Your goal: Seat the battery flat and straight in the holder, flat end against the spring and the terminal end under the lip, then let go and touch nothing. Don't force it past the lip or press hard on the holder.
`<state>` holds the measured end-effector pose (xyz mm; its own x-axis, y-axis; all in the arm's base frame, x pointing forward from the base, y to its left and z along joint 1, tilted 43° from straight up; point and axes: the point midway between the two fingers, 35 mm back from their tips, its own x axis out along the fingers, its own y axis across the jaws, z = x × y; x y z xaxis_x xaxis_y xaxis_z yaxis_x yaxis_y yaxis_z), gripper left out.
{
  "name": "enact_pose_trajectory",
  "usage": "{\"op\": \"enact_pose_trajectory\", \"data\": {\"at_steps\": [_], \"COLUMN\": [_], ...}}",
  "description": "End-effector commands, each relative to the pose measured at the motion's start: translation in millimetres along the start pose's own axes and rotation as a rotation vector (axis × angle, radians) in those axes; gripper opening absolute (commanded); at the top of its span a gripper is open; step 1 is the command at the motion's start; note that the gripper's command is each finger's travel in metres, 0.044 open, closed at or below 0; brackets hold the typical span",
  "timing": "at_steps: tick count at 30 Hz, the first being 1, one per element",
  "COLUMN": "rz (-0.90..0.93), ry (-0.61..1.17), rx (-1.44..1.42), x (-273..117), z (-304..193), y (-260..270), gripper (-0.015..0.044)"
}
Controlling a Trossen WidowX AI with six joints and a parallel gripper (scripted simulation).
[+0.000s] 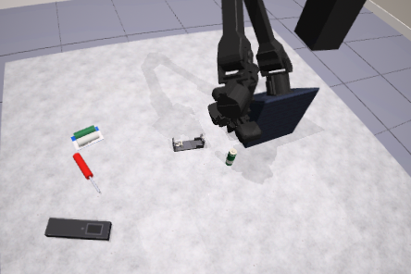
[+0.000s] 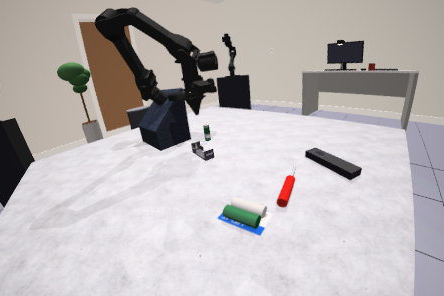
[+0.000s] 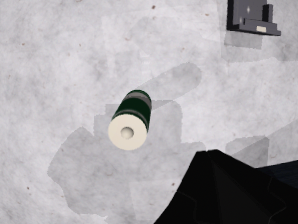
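Note:
The battery (image 1: 230,157) (image 2: 207,133) (image 3: 135,105), green with a pale end, stands upright on the table. The pale end with a small round centre faces up in the wrist view. The small dark holder (image 1: 189,145) (image 2: 204,152) (image 3: 247,12) lies on the table a short way from the battery, its bay empty, with raised ends. My gripper (image 1: 251,133) (image 2: 195,111) (image 3: 205,160) is shut and empty. It hangs above the table near the battery, between it and the navy block, touching neither battery nor holder. The holder is cut off by the wrist view's top edge.
A navy block (image 1: 288,116) (image 2: 163,127) under the arm's base stands close behind the battery. Farther off lie a pack of green and white cylinders (image 1: 84,131) (image 2: 241,216), a red screwdriver (image 1: 82,166) (image 2: 286,190) and a flat black box (image 1: 68,228) (image 2: 331,162).

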<state>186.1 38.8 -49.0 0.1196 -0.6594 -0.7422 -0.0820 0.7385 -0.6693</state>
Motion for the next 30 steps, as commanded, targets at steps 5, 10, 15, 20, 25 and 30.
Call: {"op": "enact_pose_trajectory", "data": {"at_steps": [5,10,15,20,25,30], "rz": [-0.012,-0.019,-0.018,-0.015,-0.014,-0.012], "ry": [0.01,0.011,0.011,0.01,0.01,0.01], "rx": [-0.012,-0.011,-0.011,-0.011,-0.011,-0.011], "x": [51.3,75.0,74.9,74.6,74.4,74.3], "z": [-1.8,-5.6,-4.9,-3.7,-3.0,-2.6], "y": [-1.8,-5.1,-1.0,7.3,15.6,24.0], "gripper": [0.0,0.0,0.0,0.0,0.0,0.0]}}
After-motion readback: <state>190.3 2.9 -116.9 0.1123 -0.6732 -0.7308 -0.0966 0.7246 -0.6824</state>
